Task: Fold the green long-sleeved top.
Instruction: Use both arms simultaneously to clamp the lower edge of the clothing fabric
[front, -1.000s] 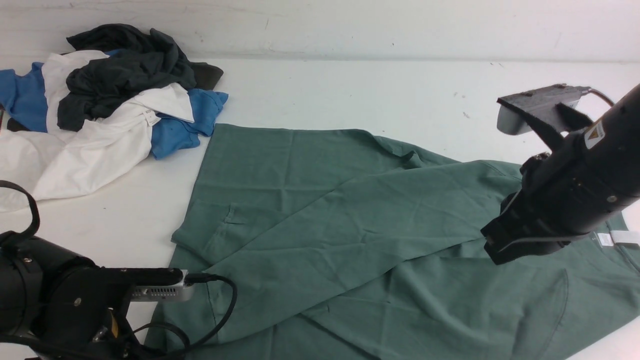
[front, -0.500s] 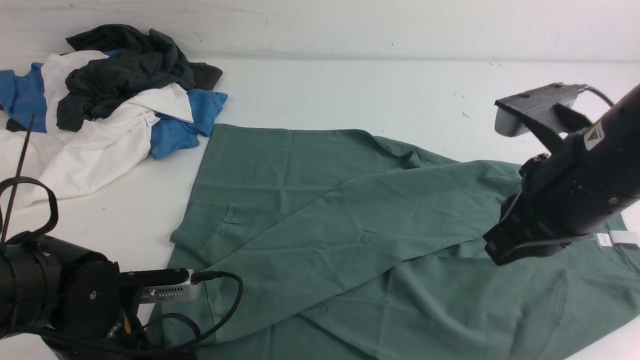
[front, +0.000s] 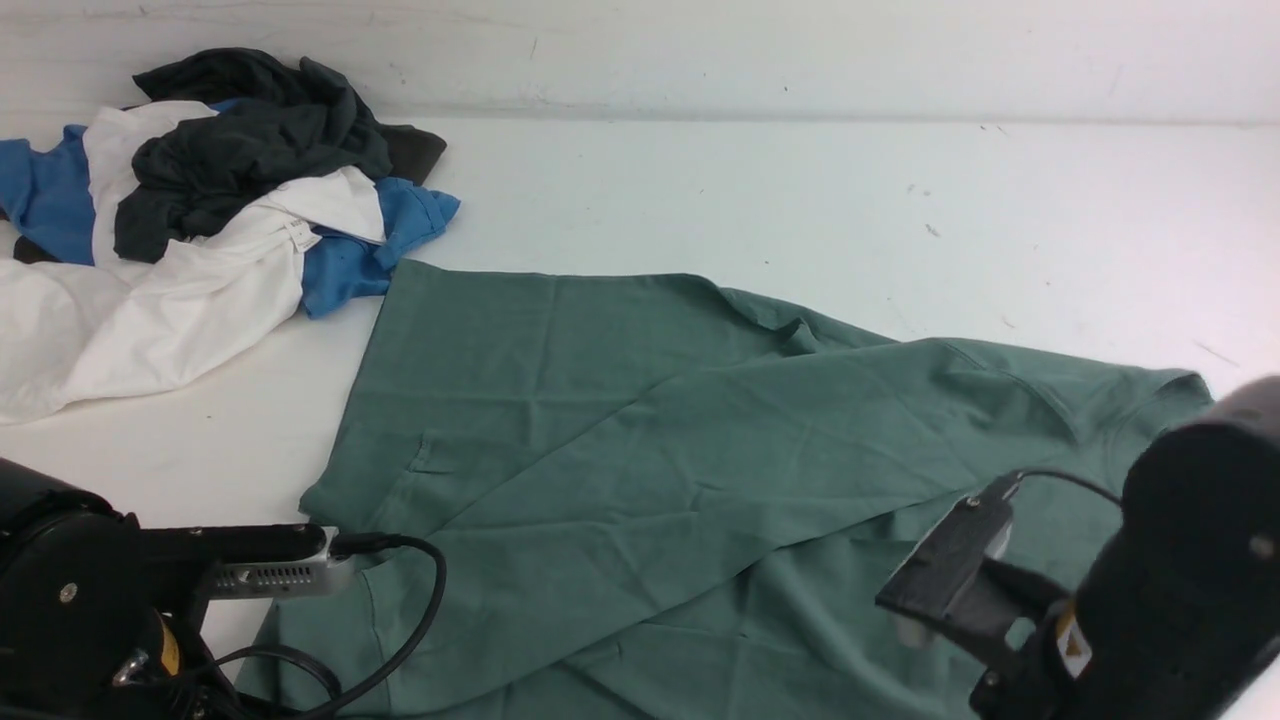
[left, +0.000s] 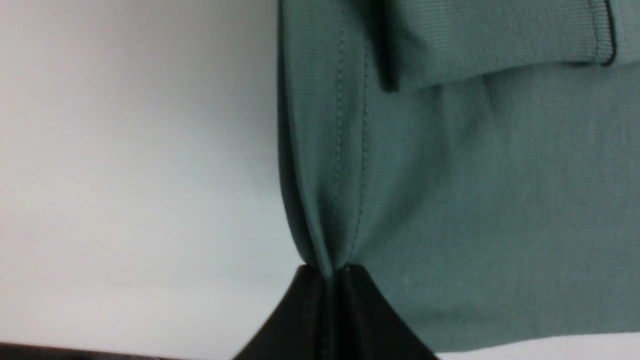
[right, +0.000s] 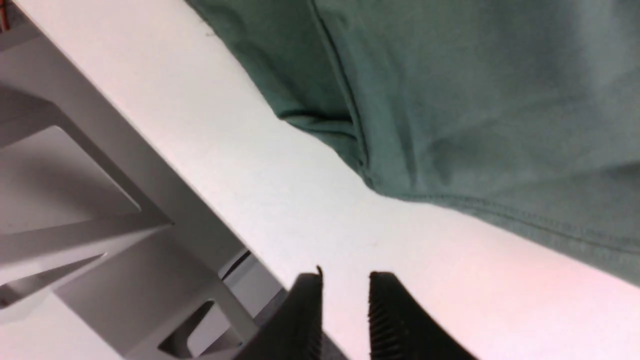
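The green long-sleeved top (front: 680, 440) lies spread and creased across the middle of the white table, one layer folded diagonally over another. Its neck label and chest logo are hidden. My left gripper (left: 330, 272) is shut on the top's stitched hem (left: 350, 150) at its near left edge. In the front view the left arm (front: 70, 610) shows. My right gripper (right: 345, 280) is open and empty over bare table near the front edge, a short way from the top's hem (right: 475, 100). In the front view the right arm (front: 1180, 590) shows, its jaws hidden.
A pile of dark charcoal, white and blue garments (front: 200, 200) lies at the far left, touching the top's far left corner. The white table (front: 750, 190) runs back to a wall. The table's front edge and grey metal frame (right: 75, 200) lie beside my right gripper.
My right arm has dropped from above the top's right side to the near right corner. The top has slid left and toward me. My left arm has shifted left.
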